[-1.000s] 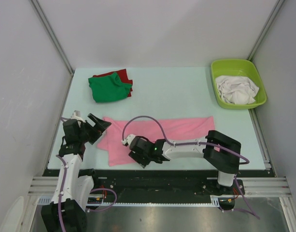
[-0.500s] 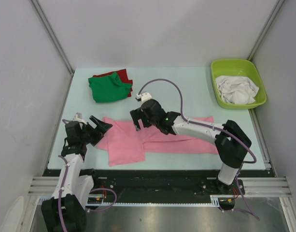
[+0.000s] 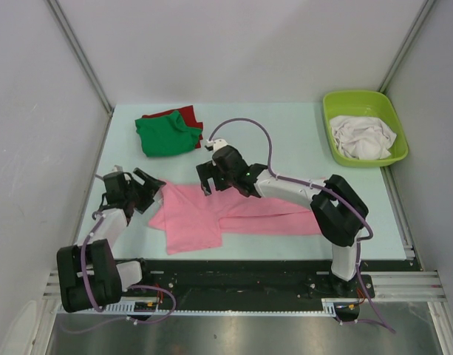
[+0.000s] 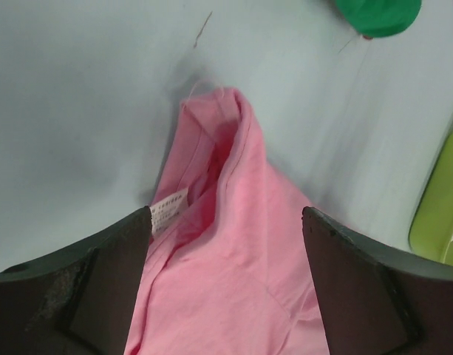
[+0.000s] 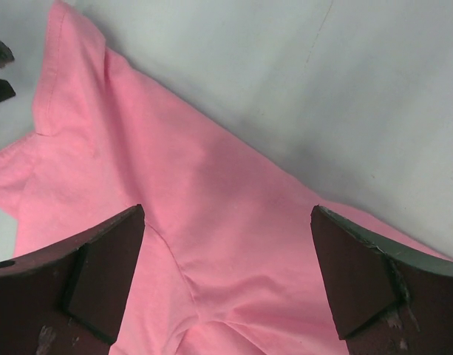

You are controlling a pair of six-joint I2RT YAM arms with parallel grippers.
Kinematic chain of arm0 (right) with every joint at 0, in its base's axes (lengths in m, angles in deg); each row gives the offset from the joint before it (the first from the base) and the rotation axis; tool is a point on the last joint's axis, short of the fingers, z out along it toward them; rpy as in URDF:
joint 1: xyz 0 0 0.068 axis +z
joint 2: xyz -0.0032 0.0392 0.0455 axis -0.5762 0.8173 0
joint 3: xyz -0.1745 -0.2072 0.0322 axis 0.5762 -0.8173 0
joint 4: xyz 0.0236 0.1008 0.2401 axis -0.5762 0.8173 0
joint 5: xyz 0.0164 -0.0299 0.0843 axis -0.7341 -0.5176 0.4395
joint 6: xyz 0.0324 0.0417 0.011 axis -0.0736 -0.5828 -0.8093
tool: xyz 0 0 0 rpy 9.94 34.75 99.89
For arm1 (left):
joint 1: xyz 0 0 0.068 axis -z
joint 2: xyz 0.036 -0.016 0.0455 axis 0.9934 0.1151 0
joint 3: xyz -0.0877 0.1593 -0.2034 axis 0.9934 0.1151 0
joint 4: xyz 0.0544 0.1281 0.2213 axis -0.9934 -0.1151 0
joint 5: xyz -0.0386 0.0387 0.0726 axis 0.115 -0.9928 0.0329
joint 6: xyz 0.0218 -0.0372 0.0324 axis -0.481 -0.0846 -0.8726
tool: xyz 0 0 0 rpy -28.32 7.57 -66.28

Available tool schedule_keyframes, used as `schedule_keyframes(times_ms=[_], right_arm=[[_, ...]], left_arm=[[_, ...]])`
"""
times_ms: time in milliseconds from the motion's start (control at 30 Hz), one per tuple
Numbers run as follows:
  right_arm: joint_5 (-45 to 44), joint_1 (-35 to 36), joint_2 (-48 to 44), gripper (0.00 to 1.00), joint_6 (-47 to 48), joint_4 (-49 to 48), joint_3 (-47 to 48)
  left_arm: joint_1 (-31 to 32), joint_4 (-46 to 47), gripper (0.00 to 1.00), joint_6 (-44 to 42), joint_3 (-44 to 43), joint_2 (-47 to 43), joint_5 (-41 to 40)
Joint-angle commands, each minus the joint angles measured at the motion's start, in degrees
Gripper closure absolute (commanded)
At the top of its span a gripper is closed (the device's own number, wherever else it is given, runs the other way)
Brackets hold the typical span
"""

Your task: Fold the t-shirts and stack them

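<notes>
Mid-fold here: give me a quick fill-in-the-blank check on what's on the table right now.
1. The green t-shirt lies on top of a ____ one.
2. The tub holds crumpled shirts coloured ____.
3. The left gripper and right gripper both stand ____ over the pink t-shirt.
4. In the left wrist view, a small white ____ shows at the pink t-shirt's neck.
Missing words: red; white; open; label.
</notes>
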Motion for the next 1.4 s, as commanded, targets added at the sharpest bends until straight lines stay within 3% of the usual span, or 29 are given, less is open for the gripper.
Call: schedule_keyframes(times_ms=[0, 133, 567, 633, 733, 933, 1033, 1067, 1167, 1367], right_arm=[[0.1, -2.6, 1.7, 0.01, -0.4, -1.1, 2.6], [0.2, -4.7, 3.6, 0.03, -0.5, -0.1, 2.6], [0.0, -5.8, 7.5, 0.1, 0.5, 1.5, 2.6], [0.2, -5.8, 7.9, 0.13, 0.3, 1.5, 2.6], [0.4, -5.8, 8.0, 0.23, 0.3, 2.1, 2.6], [0.0, -5.4, 8.2, 0.4, 0.3, 2.9, 2.7], [-0.3, -5.5, 8.5, 0.61, -0.1, 2.9, 2.6], [-0.2, -5.4, 8.8, 0.76, -0.2, 2.7, 2.6], [-1.7, -5.5, 9.0, 1.0, -0.2, 1.9, 2.7], [-4.5, -7.3, 10.2, 1.0, -0.1, 1.5, 5.3]], left_arm=[[-0.4, 8.3, 0.13, 3.0, -4.1, 2.8, -2.8], [-0.4, 11.5, 0.18, 3.4, -5.8, 8.1, -2.6], [-0.3, 23.4, 0.44, 7.0, -4.8, 19.5, 4.2], [-0.3, 24.8, 0.53, 7.5, -4.8, 20.6, 5.3], [-0.2, 25.3, 0.63, 7.9, -5.3, 21.8, 5.8], [-0.1, 25.8, 0.68, 8.1, -6.2, 22.9, 7.1], [-0.1, 26.0, 0.74, 8.0, -6.1, 23.0, 7.5], [-0.1, 25.7, 0.76, 8.0, -6.1, 22.8, 7.4], [0.0, 25.6, 0.83, 8.1, -5.7, 22.4, 7.2], [-0.1, 24.5, 0.98, 8.5, -6.1, 21.6, 7.0]])
